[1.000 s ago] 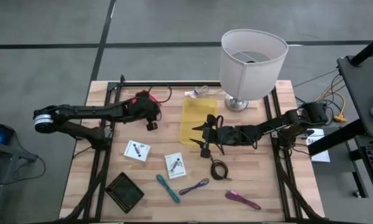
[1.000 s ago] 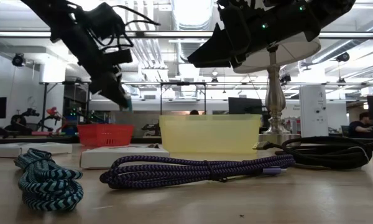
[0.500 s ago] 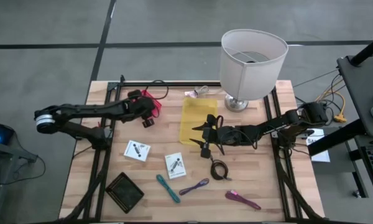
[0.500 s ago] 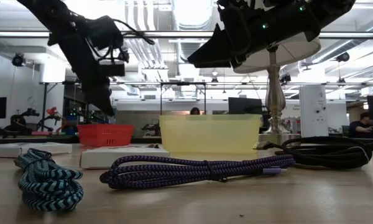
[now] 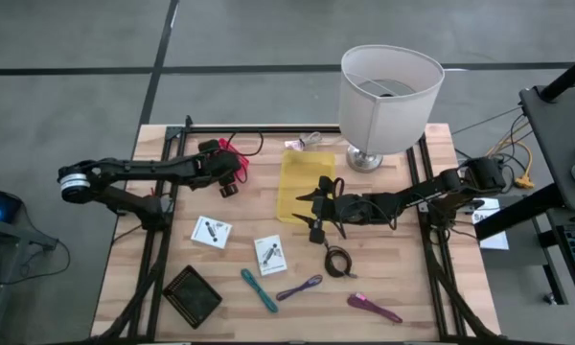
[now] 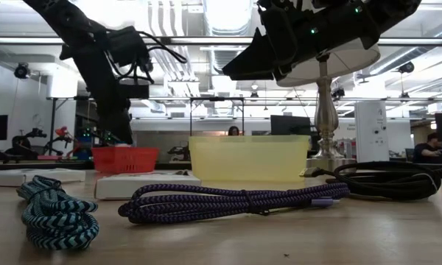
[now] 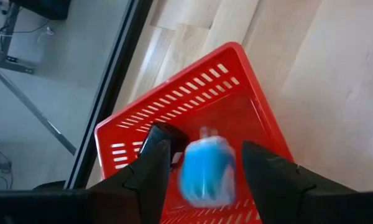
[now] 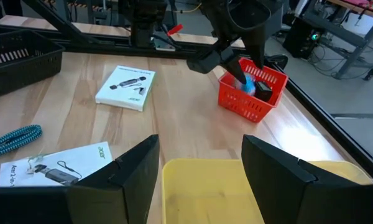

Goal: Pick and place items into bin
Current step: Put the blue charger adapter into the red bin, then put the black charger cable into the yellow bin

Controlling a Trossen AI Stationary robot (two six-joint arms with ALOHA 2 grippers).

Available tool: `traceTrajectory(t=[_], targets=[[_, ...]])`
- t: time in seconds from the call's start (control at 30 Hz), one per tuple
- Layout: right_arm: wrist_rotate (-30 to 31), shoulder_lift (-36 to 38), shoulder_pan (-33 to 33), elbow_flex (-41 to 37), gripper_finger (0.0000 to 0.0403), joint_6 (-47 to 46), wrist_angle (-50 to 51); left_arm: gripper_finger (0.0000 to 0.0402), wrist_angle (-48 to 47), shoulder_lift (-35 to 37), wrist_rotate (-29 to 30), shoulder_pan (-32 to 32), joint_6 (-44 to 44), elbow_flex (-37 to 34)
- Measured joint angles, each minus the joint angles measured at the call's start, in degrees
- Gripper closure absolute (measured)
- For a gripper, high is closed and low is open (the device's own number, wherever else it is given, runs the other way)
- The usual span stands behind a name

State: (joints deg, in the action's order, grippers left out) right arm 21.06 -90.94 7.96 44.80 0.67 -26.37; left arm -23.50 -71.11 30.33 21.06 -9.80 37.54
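My left gripper (image 7: pixel 205 180) is open above a red slotted basket (image 7: pixel 236 106) near the table's far left. A blue object (image 7: pixel 205 169) shows blurred between and below its fingers, over the basket floor, beside a dark item (image 7: pixel 165 135). From the right wrist view the blue object (image 8: pixel 253 84) sits inside the basket (image 8: pixel 252 99). My right gripper (image 8: pixel 202 165) is open and empty, hovering over the yellow bin (image 5: pixel 302 184). On the table lie two white cards (image 5: pixel 211 232) (image 5: pixel 270 253), a teal cable (image 5: pixel 260 289), a purple cable (image 5: pixel 299 287), a purple tool (image 5: pixel 374 308) and a coiled black cable (image 5: pixel 339 261).
A white-shaded lamp (image 5: pixel 388 86) stands at the far right of the table behind the yellow bin. A black tray (image 5: pixel 192 294) sits near the near left corner. Dark frame rails run along both table sides. There is bare wood between the cards and the red basket.
My left gripper has moved toward the table's left edge and a little down, ending over the red basket. My right arm has kept still over the yellow bin.
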Motion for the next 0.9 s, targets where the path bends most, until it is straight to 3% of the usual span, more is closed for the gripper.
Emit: traceTrajectory(t=[0.47,0.6,0.73,0.8,0.9], targets=[[-0.02,0.0,0.0,0.0,0.0188,0.0,-0.02,0.0217,2.67,2.26,-2.17,-1.22,-0.73,0.81],[-0.02,0.0,0.0,0.0,0.0188,0.0,0.05,0.0217,4.73,3.49,-12.62,-2.54,-2.46,0.63],[-0.09,0.0,0.03,0.0,0.0188,-0.16,1.19,0.0217,7.76,4.67,-33.79,-4.42,-6.88,0.57],[-0.47,0.0,0.03,0.0,0.0188,-0.19,1.69,0.0217,9.3,5.02,-41.68,-5.4,-8.48,0.57],[-3.93,0.25,0.03,0.0,0.0188,-0.23,3.13,0.0217,10.35,5.64,-44.83,-6.47,-10.27,0.57]])
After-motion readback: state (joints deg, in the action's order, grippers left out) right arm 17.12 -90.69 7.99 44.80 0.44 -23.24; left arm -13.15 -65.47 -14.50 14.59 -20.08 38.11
